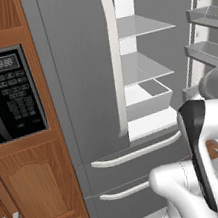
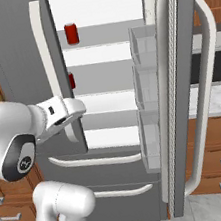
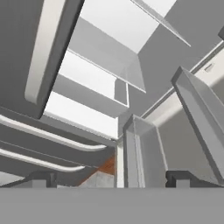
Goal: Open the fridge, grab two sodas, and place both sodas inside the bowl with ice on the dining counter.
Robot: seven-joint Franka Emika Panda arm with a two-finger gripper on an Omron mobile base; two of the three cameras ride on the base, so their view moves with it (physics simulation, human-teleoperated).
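The gripper (image 3: 107, 177) is spread open and empty, at about shelf height before the open fridge (image 2: 92, 14). Both sodas (image 2: 71, 33) sit at roughly the fingers' height; rising, the arm may hit the left door's handle (image 2: 50, 66) or a shelf.

fridge (image 2: 111, 132) tall, grey, right door swung wide open, left door shut; long white curved handles; two lower drawers closed; white interior with glass shelves, clear bins on open door. one soda (image 2: 71, 33) red can, silver top, upright on upper shelf near left side. second soda (image 2: 71, 80) red, one shelf lower, mostly hidden behind left door edge, pose unclear
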